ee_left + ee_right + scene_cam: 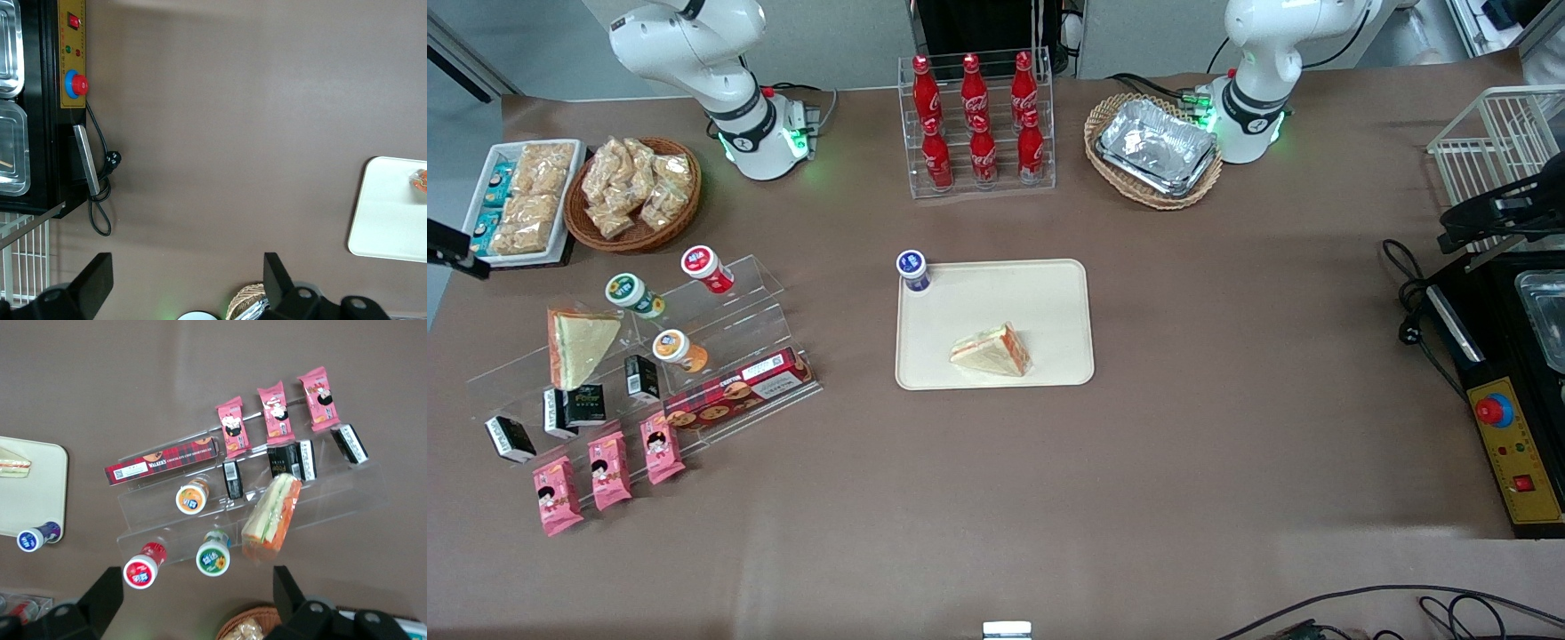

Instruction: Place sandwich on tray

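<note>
- i see the sandwich (992, 350), a triangular white-bread wedge in clear wrap with an orange-red and green filling stripe, lying flat on the tray (1049, 293), a large cream-beige rectangular plastic tray with rounded corners, in the part of it nearer the front camera.
- a small bottle with a blue-and-white cap (913, 269) stands at the tray's corner, farther from the front camera than the sandwich and apart from it.
- in the right wrist view, the gripper (197, 603) hangs spread wide and empty, high above the clear acrylic stepped display stand (347, 500) toward the working arm's end of the table, well apart from the tray.
- on that stand leans a second wrapped sandwich wedge (576, 341), beside three capped cups: red (704, 267), green (631, 293) and orange (676, 348).
- a long red tartan biscuit box (738, 389) lies on the stand's lowest step, with three pink snack packets (609, 469) nearer the front camera.
</note>
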